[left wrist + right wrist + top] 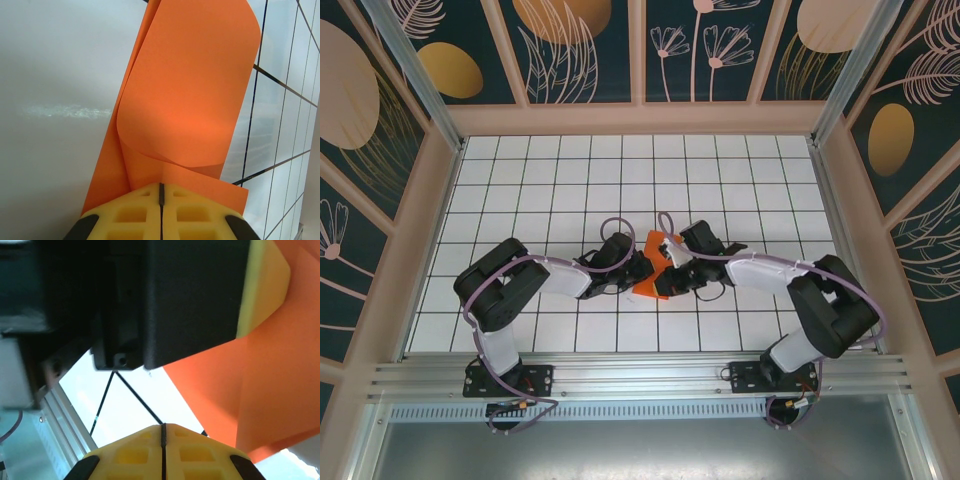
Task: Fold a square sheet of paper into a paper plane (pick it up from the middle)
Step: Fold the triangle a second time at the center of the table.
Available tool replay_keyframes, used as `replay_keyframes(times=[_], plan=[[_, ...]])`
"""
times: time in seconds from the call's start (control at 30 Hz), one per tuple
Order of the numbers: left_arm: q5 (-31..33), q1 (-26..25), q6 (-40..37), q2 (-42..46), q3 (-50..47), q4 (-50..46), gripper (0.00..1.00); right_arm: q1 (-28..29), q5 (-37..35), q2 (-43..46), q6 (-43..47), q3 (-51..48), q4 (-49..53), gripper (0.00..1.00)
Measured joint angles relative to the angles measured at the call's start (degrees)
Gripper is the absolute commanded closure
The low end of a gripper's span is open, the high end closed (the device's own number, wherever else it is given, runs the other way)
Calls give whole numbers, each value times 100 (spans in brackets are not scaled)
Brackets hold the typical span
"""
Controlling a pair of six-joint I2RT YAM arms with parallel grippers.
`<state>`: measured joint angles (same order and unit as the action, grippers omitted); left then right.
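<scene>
The square sheet of paper (655,282) is bright orange and sits at the middle of the tiled table, between the two arms. In the left wrist view the paper (190,90) is creased lengthwise, with one flap curling over. My left gripper (161,186) is shut on its near edge, and the yellow fingers (195,210) meet over the orange. My right gripper (164,426) is shut with nothing between its pads. It hovers over the near end of the paper (280,380). From above, the left gripper (640,270) and right gripper (672,272) almost meet at the sheet.
The left arm's black housing (190,300) sits close beside the right gripper. The white grid table (570,180) is bounded by wooden walls (430,220) on three sides and an aluminium rail (640,375) at the near edge.
</scene>
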<state>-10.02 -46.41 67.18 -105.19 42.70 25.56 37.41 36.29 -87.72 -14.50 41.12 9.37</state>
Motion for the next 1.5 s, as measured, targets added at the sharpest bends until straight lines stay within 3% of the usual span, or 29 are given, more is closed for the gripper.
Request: replay_keyframes(times=[0.2, 0.87, 1.5], plan=[[0, 0, 0, 0, 0, 0, 91, 22, -264, -420, -66, 186, 22, 91], [-20, 0, 0, -33, 0, 81, 92, 26, -772, -621, -24, 190, 225, 90], [-17, 0, 0, -33, -4, 96, 92, 59, -612, -446, 13, 186, 409, 90]])
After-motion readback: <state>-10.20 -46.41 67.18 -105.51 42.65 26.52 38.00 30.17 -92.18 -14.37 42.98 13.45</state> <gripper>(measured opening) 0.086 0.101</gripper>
